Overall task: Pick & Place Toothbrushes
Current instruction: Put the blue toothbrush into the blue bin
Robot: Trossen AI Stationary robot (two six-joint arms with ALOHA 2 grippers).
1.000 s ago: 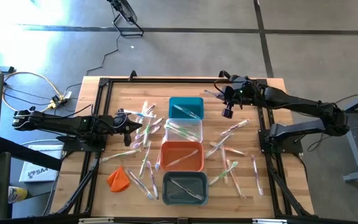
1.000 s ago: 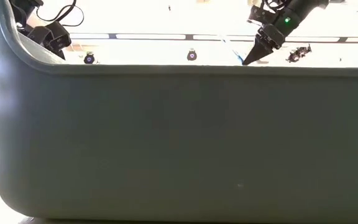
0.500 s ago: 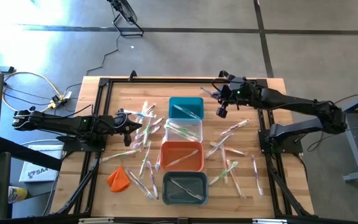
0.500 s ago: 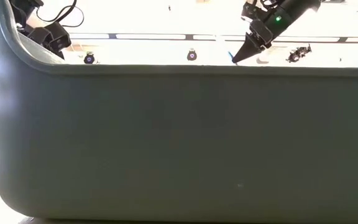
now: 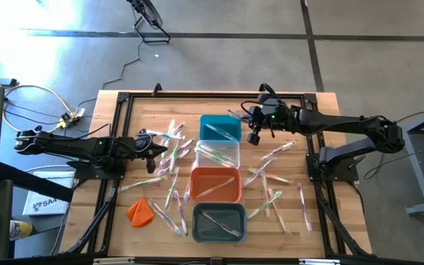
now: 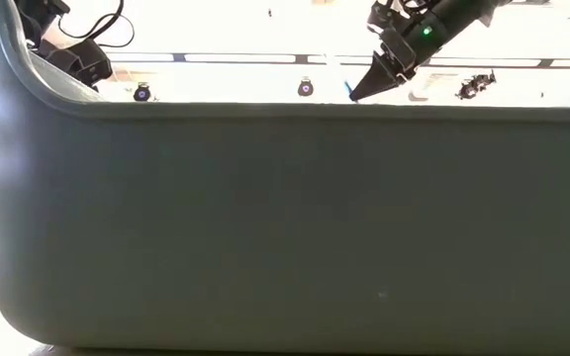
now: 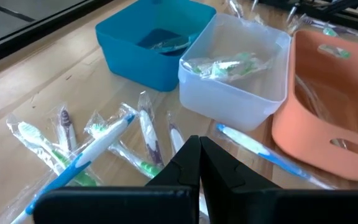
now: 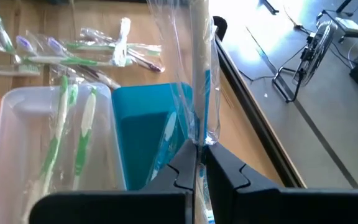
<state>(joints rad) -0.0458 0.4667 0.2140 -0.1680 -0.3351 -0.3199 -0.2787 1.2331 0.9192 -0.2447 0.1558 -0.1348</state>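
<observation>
Many wrapped toothbrushes [image 5: 169, 158] lie scattered on the wooden table on both sides of a row of bins. The teal bin [image 5: 220, 127] holds one, and the clear bin [image 5: 217, 153] holds green ones [image 8: 64, 134]. My right gripper [image 5: 247, 118] hangs over the teal bin's right rim, shut on a wrapped white-and-blue toothbrush [image 8: 199, 74]. My left gripper [image 7: 198, 149] rests shut and empty over the loose toothbrushes left of the bins, also seen from above [image 5: 169, 149]. My right gripper pinches the wrapped toothbrush between its two fingers near one end [image 8: 197, 142]. The fingers slant down from the table's right side. The rest of the toothbrush sticks out ahead of the fingertips [image 5: 235, 114], lifted clear of the table and above the teal bin [image 8: 148, 134].
Toward the near edge follow an orange bin [image 5: 216, 184] and a grey bin [image 5: 218, 222], whose wall [image 6: 285, 227] fills the low view. An orange lump [image 5: 140, 211] lies at the near left. More toothbrushes [image 5: 274, 180] lie right of the bins. A black frame [image 5: 124, 99] borders the table.
My right gripper has moved toward the table's left, from right of the teal bin to over its right rim, carrying the wrapped toothbrush clear of the table. It has stayed shut.
</observation>
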